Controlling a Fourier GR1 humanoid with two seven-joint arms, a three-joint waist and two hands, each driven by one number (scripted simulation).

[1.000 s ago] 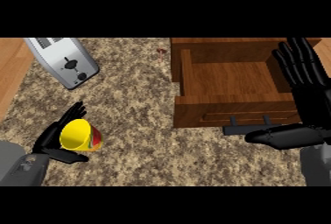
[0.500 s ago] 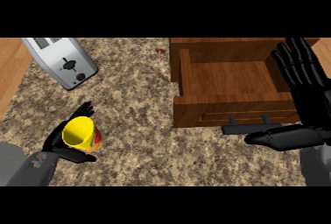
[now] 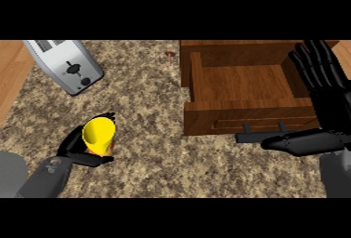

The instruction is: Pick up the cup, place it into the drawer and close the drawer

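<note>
A yellow cup [image 3: 99,134] with an orange-red lower part sits in my left hand [image 3: 75,151] at the lower left, above the speckled counter. The hand's fingers and thumb curl round the cup's lower half, and its yellow mouth faces the camera. The wooden drawer [image 3: 243,79] stands open at the upper right, its inside bare, with a dark handle [image 3: 260,132] on its front. My right hand [image 3: 322,88] stays open at the right edge, fingers straight up beside the drawer's right wall, thumb stretched left near the handle.
A silver toaster [image 3: 67,65] lies at the upper left of the granite counter [image 3: 158,158]. A small red speck [image 3: 168,55] marks the counter by the drawer's back left corner. Wooden surface shows along the left edge [image 3: 10,74].
My left hand has lifted and tilted the cup, so it now looks taller and narrower and sits slightly right. The right hand and drawer have not moved.
</note>
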